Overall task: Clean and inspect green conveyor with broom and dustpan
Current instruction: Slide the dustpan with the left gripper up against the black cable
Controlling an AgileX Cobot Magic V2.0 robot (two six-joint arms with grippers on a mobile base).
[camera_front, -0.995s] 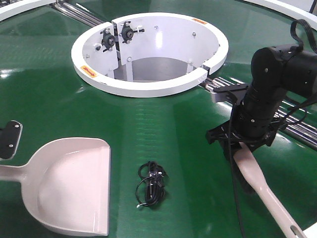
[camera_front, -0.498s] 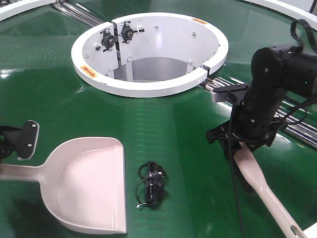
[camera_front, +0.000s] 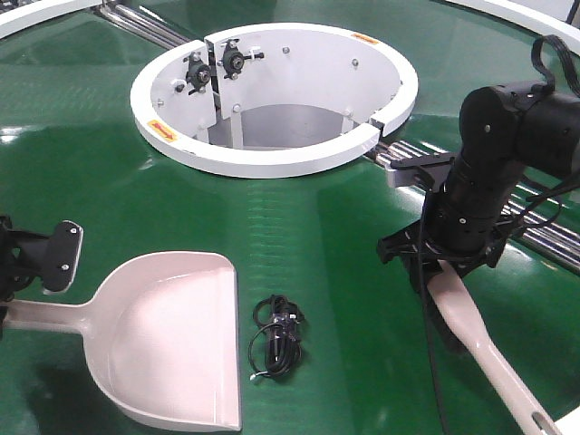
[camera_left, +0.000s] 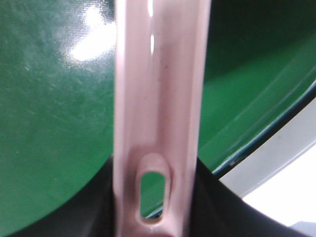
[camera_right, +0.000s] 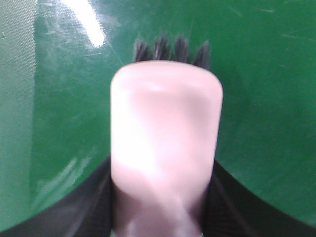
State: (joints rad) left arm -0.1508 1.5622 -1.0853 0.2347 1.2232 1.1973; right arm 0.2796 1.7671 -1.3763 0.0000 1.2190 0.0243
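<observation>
Cable tangle [camera_front: 276,335] beside the dustpan [camera_front: 172,353] shows only in the front view.

This looks like a factory or industrial test floor. A wide, glossy green conveyor [camera_front: 109,181] runs beside silver metal rails [camera_front: 143,25] and surrounds a white bolted ring [camera_front: 272,161] bearing orange warning stickers [camera_front: 161,128] and black machine fittings [camera_front: 234,61].

Little of the room is shown. A white curved border [camera_front: 23,20] is seen at the upper left corner, and a similar one at the upper right. Soft white glare from overhead light is reflected on the green conveyor [camera_front: 82,136]. In the left wrist view, a bright pale surface [camera_left: 286,182] is seen beyond its edge.
</observation>
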